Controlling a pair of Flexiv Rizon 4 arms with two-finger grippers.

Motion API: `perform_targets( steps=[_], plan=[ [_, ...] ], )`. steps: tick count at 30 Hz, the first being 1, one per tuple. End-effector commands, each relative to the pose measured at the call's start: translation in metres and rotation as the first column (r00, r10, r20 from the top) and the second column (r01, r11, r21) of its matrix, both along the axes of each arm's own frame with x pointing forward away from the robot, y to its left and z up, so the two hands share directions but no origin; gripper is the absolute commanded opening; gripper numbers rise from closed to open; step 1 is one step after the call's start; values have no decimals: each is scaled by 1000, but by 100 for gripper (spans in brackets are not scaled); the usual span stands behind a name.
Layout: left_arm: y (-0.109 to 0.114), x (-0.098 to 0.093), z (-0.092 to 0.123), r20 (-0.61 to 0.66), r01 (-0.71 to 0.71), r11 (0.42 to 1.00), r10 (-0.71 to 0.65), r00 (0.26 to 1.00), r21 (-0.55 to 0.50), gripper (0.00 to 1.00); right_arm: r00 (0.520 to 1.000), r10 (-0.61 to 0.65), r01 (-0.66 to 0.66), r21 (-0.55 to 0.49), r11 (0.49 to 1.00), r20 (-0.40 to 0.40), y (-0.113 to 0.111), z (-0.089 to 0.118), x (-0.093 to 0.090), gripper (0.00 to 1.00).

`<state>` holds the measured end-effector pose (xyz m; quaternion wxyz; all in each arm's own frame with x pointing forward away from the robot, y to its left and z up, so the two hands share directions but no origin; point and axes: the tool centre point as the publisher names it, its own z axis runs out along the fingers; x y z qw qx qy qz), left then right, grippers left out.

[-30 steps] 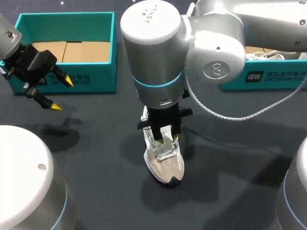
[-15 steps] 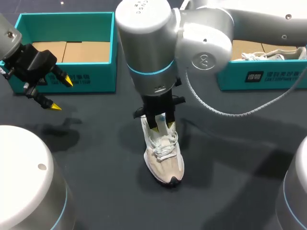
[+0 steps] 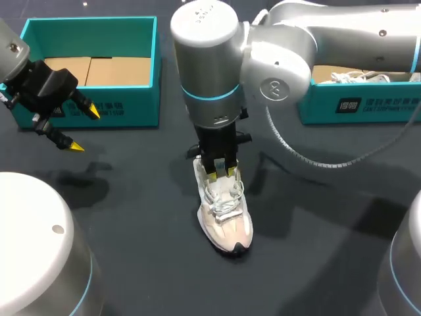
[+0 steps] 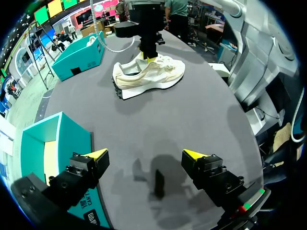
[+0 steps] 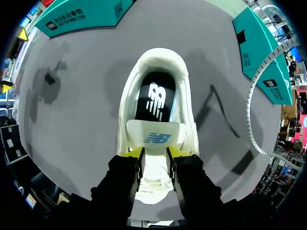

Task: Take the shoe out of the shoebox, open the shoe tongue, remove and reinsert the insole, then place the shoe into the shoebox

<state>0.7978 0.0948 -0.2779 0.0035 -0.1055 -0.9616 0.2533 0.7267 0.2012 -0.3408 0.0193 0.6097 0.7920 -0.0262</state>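
Out of both boxes: cream-white laced running shoe [image 3: 225,217], upright on its sole midway across the dark grey felt table [image 3: 131,197]. Long axis toward and away from the robot, toe nearest the robot, heel farthest. Right gripper [image 5: 154,152] directly above the shoe, yellow tips narrow, pinching the white padded tongue [image 5: 155,136] from both sides near its top edge. Just ahead of the fingers, toward the heel: black insole [image 5: 153,98] with a white logo, lying flat inside the opening. Judged step: opening the tongue, so a pull toward the toe, away from the insole. Left gripper [image 3: 84,130] well apart, spread wide, holding nothing, hovering in front of the teal cardboard shoebox [image 3: 92,21]. Right arm plainly the nearer.
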Motion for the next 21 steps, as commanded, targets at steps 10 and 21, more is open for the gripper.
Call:
perform_targets(
  steps=[10, 21],
  plan=[
    [0, 0, 0, 0, 1, 1000, -1, 1000, 3, 100, 999, 30, -30, -4, 1000, 17, -1, 0, -1, 29],
    [0, 0, 0, 0, 1, 1000, -1, 1000, 3, 100, 998, 60, -60, 29, 998, 0, -3, -18, 16, 25]
  ],
)
